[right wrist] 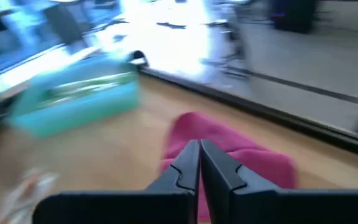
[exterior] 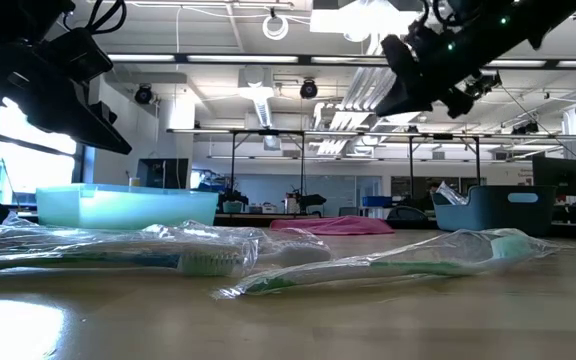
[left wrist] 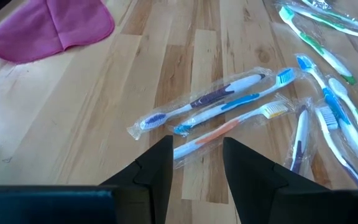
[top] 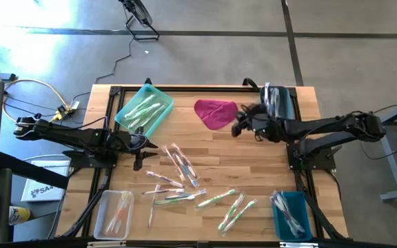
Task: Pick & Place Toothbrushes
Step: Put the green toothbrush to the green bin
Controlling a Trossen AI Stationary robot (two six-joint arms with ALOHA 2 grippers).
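Note:
Several wrapped toothbrushes (top: 179,173) lie flat and scattered on the wooden table (top: 253,158); the low view shows two of them close up (exterior: 388,262). My left gripper (top: 138,147) hovers open at the table's left side, above and just short of three toothbrushes with blue, white and orange handles (left wrist: 219,106). Over the far middle of the table, beside the magenta cloth (top: 216,112), my right gripper (right wrist: 199,163) is shut and holds nothing. It is well above the tabletop (exterior: 438,60).
A teal tray (top: 143,108) with toothbrushes stands at the far left and a dark blue bin (top: 279,100) at the far right. At the near edge are a clear bin (top: 114,213) on the left and a blue bin (top: 293,215) on the right.

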